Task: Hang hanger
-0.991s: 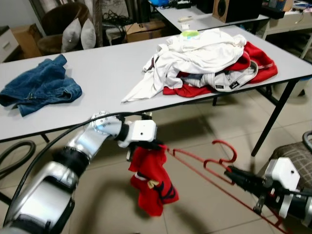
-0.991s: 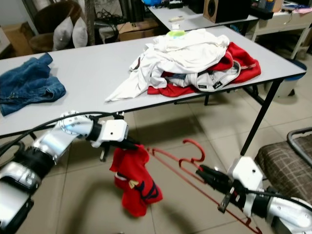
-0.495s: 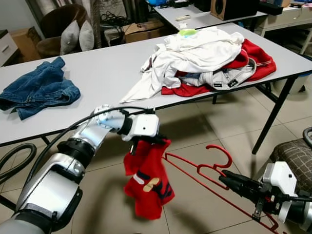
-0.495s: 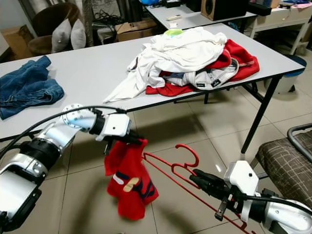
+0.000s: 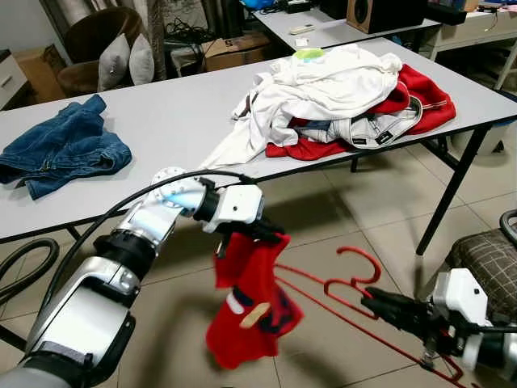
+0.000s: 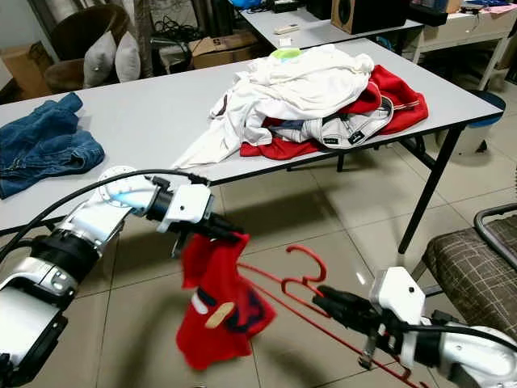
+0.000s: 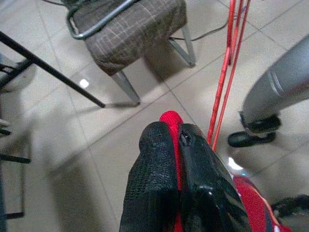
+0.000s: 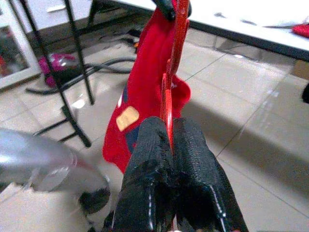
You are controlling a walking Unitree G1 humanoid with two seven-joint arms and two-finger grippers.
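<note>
A red garment (image 5: 250, 311) with a dark and pale print hangs below the table's front edge, and my left gripper (image 5: 271, 237) is shut on its top corner. Its lower part swings out to the right and is blurred. A red wire hanger (image 5: 355, 271) lies slanted low over the floor with its hook up. My right gripper (image 5: 367, 301) is shut on it just below the hook. The hanger's long bar runs left up to the garment. In the left wrist view red cloth (image 7: 170, 118) shows between the shut fingers. In the right wrist view the hanger (image 8: 169, 113) runs from the shut fingers to the garment (image 8: 145, 96).
A long grey table (image 5: 161, 121) carries a pile of white and red clothes (image 5: 347, 89) and a blue denim piece (image 5: 65, 149). Its black leg (image 5: 452, 194) stands at the right. A chair with a plaid cushion (image 5: 493, 255) is at the far right, a black hose (image 5: 24, 271) at the left.
The garment's lower part has swung right, toward the hanger, and spread out. The left gripper has shifted slightly right. The hanger has stayed about where it was.
</note>
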